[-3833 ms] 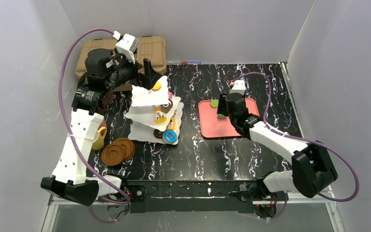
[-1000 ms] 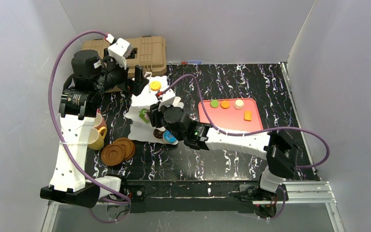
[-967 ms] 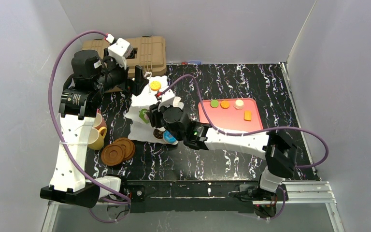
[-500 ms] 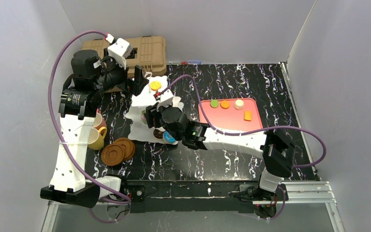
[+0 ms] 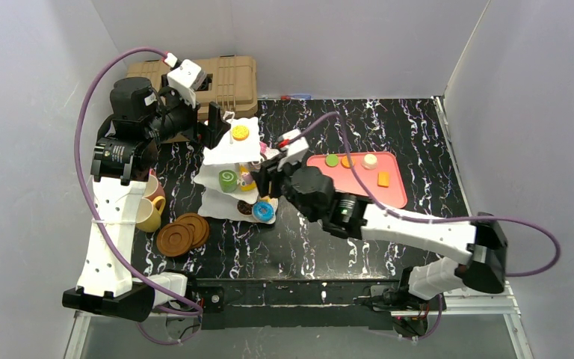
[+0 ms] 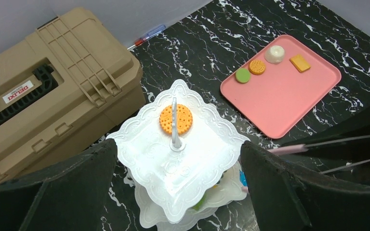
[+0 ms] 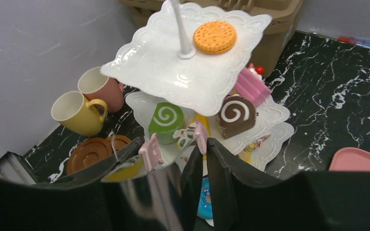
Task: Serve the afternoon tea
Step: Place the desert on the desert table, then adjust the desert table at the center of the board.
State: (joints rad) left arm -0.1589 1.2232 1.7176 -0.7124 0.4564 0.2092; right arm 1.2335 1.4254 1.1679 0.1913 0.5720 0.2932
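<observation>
Left gripper (image 6: 177, 147): jaws spread wide, one dark finger showing on either side of the stand's top plate; nothing is held, and I cannot tell whether it touches the plate.
Right gripper (image 7: 176, 144): at the stand's right side, level with the middle tier. Its pink-tipped fingers stand apart with nothing between them, and they point at the green swirl roll.
Stand (image 7: 159, 62): a white three-tier stand, upright on the black marbled table (image 5: 359, 123) (the wire post rises from the middle of the top plate).
Top tier: one orange biscuit (image 7: 214, 37), just beside the post.
Middle tier: green swirl roll (image 7: 165, 117) at the near edge and brown swirl roll (image 7: 236, 113) beside it. A pink slice cake (image 7: 250, 84) sits further back, partly under the top plate.
Bottom tier: blue doughnut (image 5: 262, 212) at the near right corner, brown doughnut beside it; anything else there is too hidden to name.
Cups: yellow cup (image 7: 77, 113) and pink cup (image 7: 101, 86), side by side on the table left of the stand.
Saucers (image 5: 183, 232): two round brown ones, overlapping, near the stand's front left corner.
Case (image 6: 43, 96): tan and ribbed, lid shut, behind the stand on its left.
Tray (image 6: 289, 101): flat and pink, well to the stand's right. Along its far edge sit four small pieces: green, orange, white and orange.
</observation>
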